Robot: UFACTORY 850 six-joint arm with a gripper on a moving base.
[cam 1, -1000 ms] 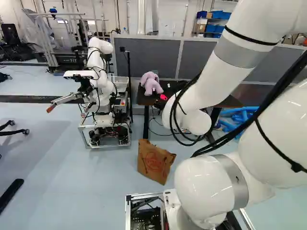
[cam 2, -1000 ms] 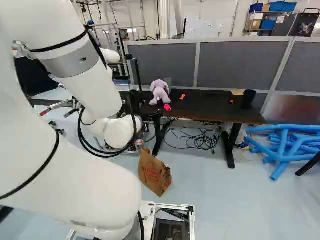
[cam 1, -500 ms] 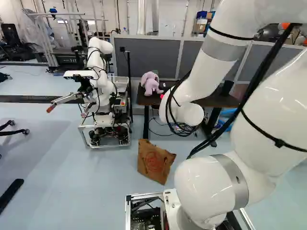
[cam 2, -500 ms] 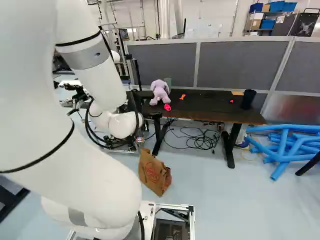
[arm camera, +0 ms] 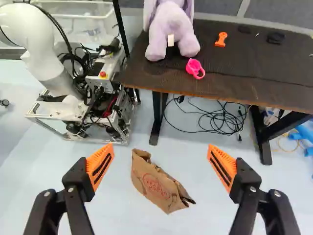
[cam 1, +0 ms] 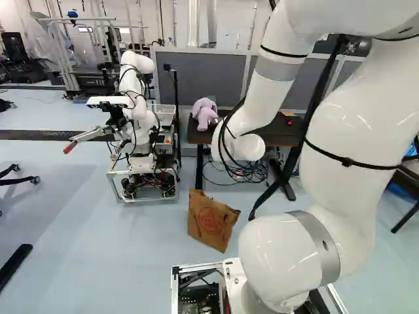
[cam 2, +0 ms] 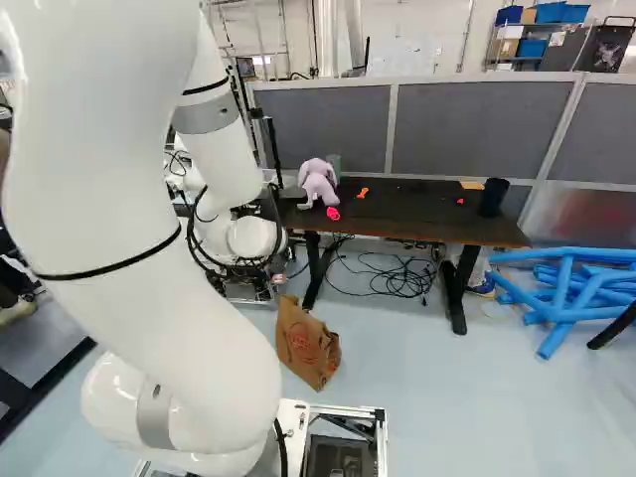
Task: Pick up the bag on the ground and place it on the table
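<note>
Standing apart, the fingers [arm camera: 101, 157] may miss the slumped bag [arm camera: 157, 187], at the base's [cam 2: 348, 410] twelve o'clock, if lowered off-centre.

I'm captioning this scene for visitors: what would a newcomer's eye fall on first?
Probably the big white arm, looming at the right of the left base view. Next, the lilac toy on the table, then the brown bag on the floor, ahead of the open gripper in the wrist view.
</note>
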